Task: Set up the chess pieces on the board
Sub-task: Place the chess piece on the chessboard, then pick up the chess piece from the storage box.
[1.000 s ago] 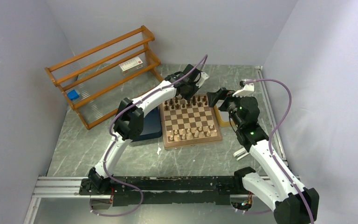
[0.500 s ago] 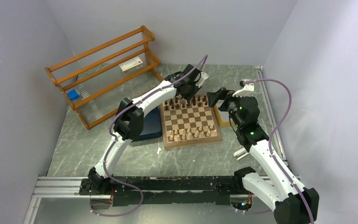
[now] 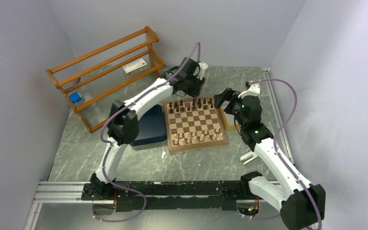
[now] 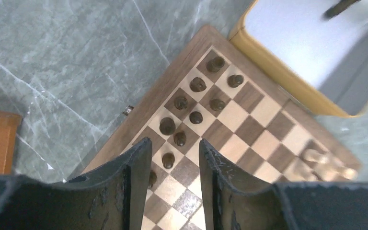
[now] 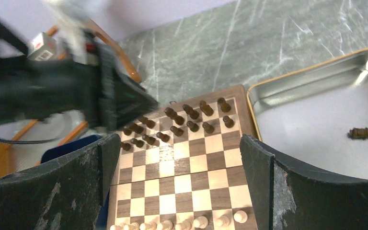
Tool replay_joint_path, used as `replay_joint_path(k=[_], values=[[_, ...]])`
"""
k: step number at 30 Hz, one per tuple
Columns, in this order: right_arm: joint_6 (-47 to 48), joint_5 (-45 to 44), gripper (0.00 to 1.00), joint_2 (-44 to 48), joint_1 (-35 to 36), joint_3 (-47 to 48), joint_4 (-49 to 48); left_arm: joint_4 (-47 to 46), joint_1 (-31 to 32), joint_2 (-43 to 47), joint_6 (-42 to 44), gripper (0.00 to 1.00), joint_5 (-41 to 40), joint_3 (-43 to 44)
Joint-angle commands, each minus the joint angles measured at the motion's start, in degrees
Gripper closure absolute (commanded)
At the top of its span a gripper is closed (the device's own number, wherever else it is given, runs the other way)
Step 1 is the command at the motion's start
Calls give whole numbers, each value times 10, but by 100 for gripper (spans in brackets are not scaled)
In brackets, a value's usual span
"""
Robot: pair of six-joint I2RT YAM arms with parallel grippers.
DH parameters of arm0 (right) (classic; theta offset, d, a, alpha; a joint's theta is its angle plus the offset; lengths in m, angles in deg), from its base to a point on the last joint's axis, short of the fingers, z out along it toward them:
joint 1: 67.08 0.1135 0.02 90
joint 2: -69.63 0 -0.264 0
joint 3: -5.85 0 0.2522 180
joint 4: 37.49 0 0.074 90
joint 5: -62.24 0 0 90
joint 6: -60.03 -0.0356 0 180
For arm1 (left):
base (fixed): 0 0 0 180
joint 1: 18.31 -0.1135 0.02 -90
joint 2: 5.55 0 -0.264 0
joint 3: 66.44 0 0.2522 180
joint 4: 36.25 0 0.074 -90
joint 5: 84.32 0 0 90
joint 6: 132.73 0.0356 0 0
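While the left gripper [image 4: 174, 148] hangs over the far left part of the board [image 4: 251, 129], its jaws stand partly apart with nothing between them; through the gap the left wrist view shows only squares and the tops of chessmen. The dark chess pieces [image 4: 196, 117] stand packed in the two far rows, several just beside the fingertips [image 4: 141, 153], and the cream pieces [image 5: 201, 222] line the near edge. The right gripper [image 5: 179, 141] is spread wide and empty, hovering near the yellow-rimmed tin tray [image 5: 306, 96] just beside the board's right side, where one dark piece on its side [image 5: 366, 132] lies on the bare metal.

The nearest risk is at the left arm. With the fingers so close to the crowded rows, any sideways drift as the arm leaves could clip a neighbour and knock it over, perhaps taking others with it. A straight lift looks safer.

The lying piece is likely the harder job. It is round and turned, resting on smooth metal, so it may roll or squirt out if the jaws close off centre. It also sits near the tray's wall, which a wide-open finger could strike. Both arms work over the same far edge, so they could foul each other if the right one carries the piece across too early.
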Motion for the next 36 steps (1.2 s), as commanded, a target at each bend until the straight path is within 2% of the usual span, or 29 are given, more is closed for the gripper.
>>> replay_joint_path(k=[1,4,8,9,13,19,20,21,22,23,27,30,34,36], values=[[-18,-42,0,-28,0,34,49,-88,-52,126,-102,55,110,-69],[-13,-47,0,-51,-1,43,57,-85,-71,172,-108,54,129,-108],[9,-58,2,-95,-1,56,56,-59,-79,245,-84,49,105,-167],[19,-51,5,-107,-1,59,50,-59,-79,269,-79,48,96,-193],[60,-60,28,-147,-3,72,43,-75,-80,366,-63,43,74,-316],[107,-94,51,-203,-38,107,56,-147,-80,502,-74,28,109,-514],[110,-91,53,-215,-55,114,65,-156,-80,522,-76,24,119,-540],[112,-87,55,-230,-73,122,77,-161,-80,533,-74,13,127,-561],[115,-85,56,-248,-89,133,90,-161,-80,541,-71,6,131,-576],[121,-86,57,-272,-101,149,105,-157,-80,545,-65,3,133,-587],[155,-129,58,-347,-127,210,196,-131,-80,561,-45,3,112,-611],[159,-101,58,-388,-166,248,245,-141,-76,586,-49,2,88,-641],[73,-46,55,-391,-204,236,215,-124,-33,590,-36,2,13,-635],[100,-55,55,-396,-203,234,192,-122,-21,598,-33,2,-2,-636]])
